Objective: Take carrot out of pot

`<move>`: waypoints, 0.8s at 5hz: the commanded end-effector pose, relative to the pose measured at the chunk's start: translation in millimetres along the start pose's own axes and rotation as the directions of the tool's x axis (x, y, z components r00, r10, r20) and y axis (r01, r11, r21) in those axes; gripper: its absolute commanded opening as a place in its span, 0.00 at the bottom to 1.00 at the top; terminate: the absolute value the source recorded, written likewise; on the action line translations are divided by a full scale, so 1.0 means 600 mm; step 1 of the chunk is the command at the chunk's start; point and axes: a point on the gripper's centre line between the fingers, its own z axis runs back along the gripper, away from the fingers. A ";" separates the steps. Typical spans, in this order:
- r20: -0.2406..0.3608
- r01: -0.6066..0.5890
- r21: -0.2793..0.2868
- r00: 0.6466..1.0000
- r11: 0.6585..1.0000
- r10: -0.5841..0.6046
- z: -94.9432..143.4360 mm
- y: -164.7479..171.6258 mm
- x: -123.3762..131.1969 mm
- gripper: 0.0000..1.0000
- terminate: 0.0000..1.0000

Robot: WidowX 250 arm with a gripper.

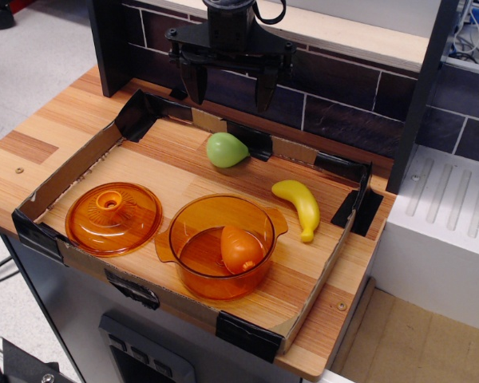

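The carrot (240, 248), a small stubby orange toy, lies inside the pot (190, 224), a round see-through orange vessel with two side handles at the front middle of the tray. My gripper (230, 96) hangs high at the back, above the tray's far edge, well behind the pot. Its two black fingers (194, 83) point down, spread apart, with nothing between them.
A cardboard wall (72, 171) with black tape rims the wooden tray. The domed orange lid (113, 217) with a knob lies left of the pot. A green pear (226, 150) sits behind the pot and a yellow banana (298, 206) to its right. A dark brick backsplash (343, 100) stands behind.
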 end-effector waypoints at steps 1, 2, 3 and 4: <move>0.000 0.000 0.000 1.000 1.000 0.000 0.000 0.000 0.000 1.00 0.00; 0.071 -0.094 -0.034 0.993 0.995 0.096 0.028 0.006 -0.019 1.00 0.00; 0.033 -0.171 -0.068 0.984 0.983 0.173 0.052 0.005 -0.046 1.00 0.00; 0.000 -0.246 -0.074 0.969 0.966 0.247 0.063 0.004 -0.086 1.00 0.00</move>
